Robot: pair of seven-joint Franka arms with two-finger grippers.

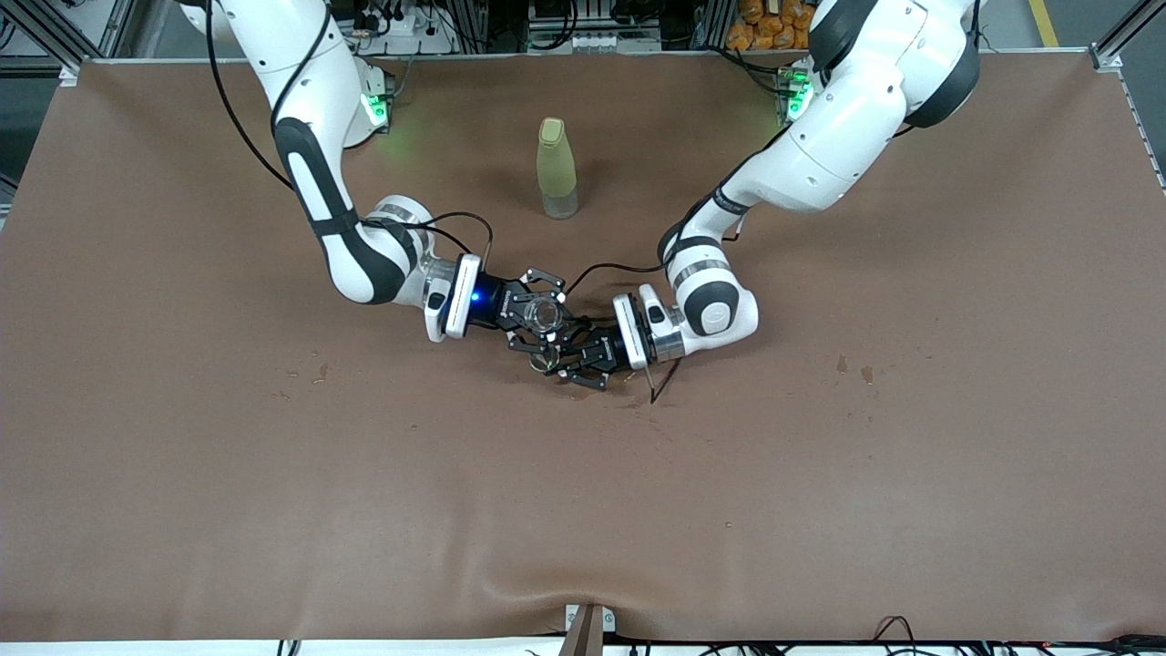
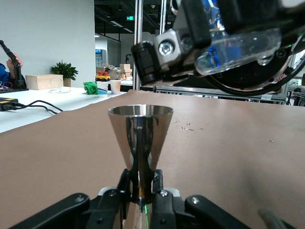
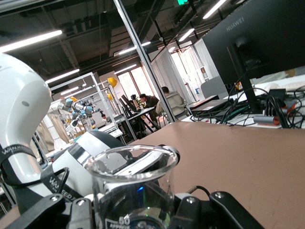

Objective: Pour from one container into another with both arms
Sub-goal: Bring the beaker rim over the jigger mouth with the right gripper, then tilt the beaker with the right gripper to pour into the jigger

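Observation:
My right gripper [image 1: 539,316] is shut on the small clear glass container [image 1: 547,314], and its round mouth faces up. In the right wrist view the glass [image 3: 131,183] stands upright between the black fingers [image 3: 62,210]. My left gripper [image 1: 557,359] is shut on the narrow stem of the other cup [image 1: 544,363], a tiny grey metal cone. In the left wrist view this cone [image 2: 140,129] stands upright with its rim level, and the right gripper [image 2: 214,43] hangs just above it. Both hands meet low over the middle of the table, with the two cups side by side.
A tall yellow-green bottle [image 1: 557,169] stands on the brown table cover [image 1: 273,474], closer to the robots' bases than the two hands. A black cable loop [image 1: 660,383] hangs under the left wrist. Small stains [image 1: 852,367] mark the cover toward the left arm's end.

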